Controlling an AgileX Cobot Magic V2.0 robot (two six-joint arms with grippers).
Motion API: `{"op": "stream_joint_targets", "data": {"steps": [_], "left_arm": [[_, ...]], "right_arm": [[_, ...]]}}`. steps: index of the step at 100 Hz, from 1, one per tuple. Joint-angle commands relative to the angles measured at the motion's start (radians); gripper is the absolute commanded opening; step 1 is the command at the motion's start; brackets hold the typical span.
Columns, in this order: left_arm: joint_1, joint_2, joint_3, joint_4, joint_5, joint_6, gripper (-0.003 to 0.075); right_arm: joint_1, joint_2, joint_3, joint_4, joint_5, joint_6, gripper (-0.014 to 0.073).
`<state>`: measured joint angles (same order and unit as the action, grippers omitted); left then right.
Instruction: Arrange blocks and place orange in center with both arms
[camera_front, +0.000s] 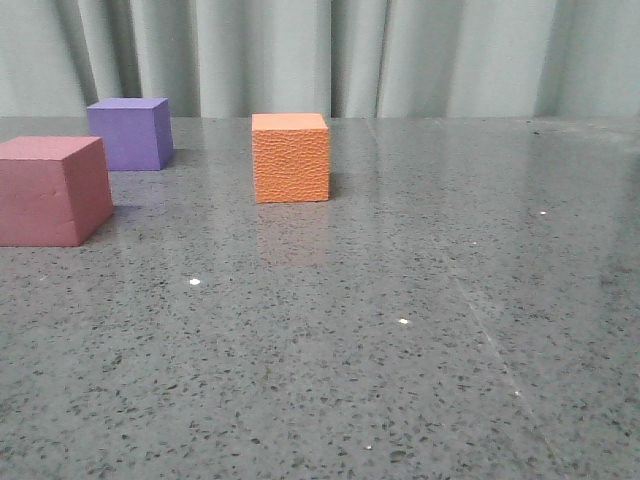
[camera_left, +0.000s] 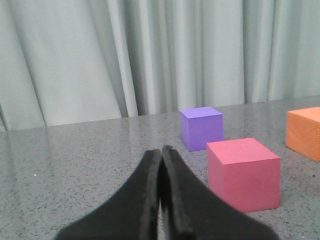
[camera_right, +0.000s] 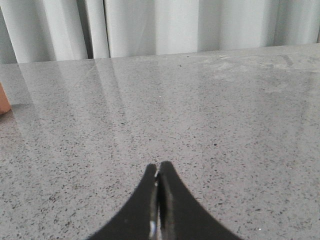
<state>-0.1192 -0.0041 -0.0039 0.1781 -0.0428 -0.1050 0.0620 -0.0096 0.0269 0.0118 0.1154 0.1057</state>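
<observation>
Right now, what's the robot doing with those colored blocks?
Nothing is being held at this moment. Three foam blocks sit on the gray table: the pink-red block nearest on the left, the purple block behind it, and the orange block to their right, all apart from each other. The left pincer is shut and empty, facing the blocks. The right pincer is shut too, over bare table.
</observation>
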Motion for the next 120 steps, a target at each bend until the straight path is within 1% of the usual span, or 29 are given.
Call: {"op": "stream_joint_targets", "data": {"steps": [1,89,100,109,120], "left_arm": [[0.001,-0.032,0.053,-0.002,-0.079,-0.003,-0.0019],[0.001,-0.032,0.053,0.000,-0.079,-0.001,-0.0019],[0.001,-0.032,0.046,-0.011,-0.098,-0.001,-0.0019],[0.001,-0.030,0.007,-0.099,-0.048,-0.001,-0.0019],[0.001,0.008,-0.098,-0.138,0.097,-0.001,-0.0019]], "right_arm": [[-0.007,-0.003,-0.013,0.003,-0.091,-0.010,-0.0067],[-0.007,-0.003,-0.013,0.003,-0.091,-0.010,-0.0067],[-0.007,-0.003,-0.013,0.003,-0.091,-0.010,-0.0067],[-0.007,-0.003,-0.013,0.003,-0.091,-0.010,-0.0067],[-0.007,-0.003,-0.013,0.003,-0.091,-0.010,-0.0067]]}}
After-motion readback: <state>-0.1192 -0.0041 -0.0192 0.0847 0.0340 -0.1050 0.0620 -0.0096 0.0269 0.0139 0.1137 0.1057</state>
